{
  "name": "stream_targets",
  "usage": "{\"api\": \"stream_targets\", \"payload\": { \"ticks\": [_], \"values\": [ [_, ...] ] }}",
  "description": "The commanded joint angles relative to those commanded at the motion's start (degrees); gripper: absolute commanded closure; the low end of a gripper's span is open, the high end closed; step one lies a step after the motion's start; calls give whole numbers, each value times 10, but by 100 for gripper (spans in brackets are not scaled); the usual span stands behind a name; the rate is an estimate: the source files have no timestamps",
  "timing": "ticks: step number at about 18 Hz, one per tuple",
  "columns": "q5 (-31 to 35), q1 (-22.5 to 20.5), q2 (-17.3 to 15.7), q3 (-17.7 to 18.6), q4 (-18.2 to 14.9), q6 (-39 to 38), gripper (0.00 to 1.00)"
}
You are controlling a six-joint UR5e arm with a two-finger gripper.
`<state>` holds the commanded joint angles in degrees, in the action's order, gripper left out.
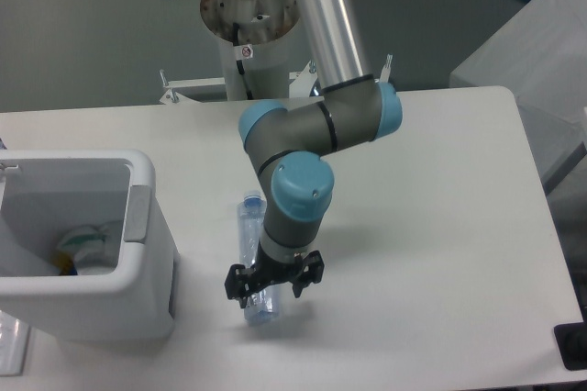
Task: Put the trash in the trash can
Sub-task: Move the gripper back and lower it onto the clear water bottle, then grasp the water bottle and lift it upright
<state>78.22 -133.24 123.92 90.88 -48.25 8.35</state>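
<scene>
White surface bears a slim clear plastic bottle [249, 253] under the black end effector [273, 288], grip unclear; it might roll away.

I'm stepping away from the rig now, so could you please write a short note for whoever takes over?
Gripper: down over the lower half of the bottle, which lies on the table just right of the trash can. Whether the fingers have closed on it cannot be told from this view.
Done: some crumpled trash already lies inside the can.
Left: grip the bottle, lift it, drop it into the can. No pouch shows on the table.
</scene>
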Motion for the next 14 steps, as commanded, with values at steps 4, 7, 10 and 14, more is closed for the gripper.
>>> {"api": "stream_targets", "payload": {
  "ticks": [4,7,10,14],
  "values": [
    [3,5,9,-4,1,13,0],
    [12,9,17,-4,1,28,0],
    [16,9,19,-4,1,32,1],
    [18,9,21,-4,1,32,23]
  ]
}}
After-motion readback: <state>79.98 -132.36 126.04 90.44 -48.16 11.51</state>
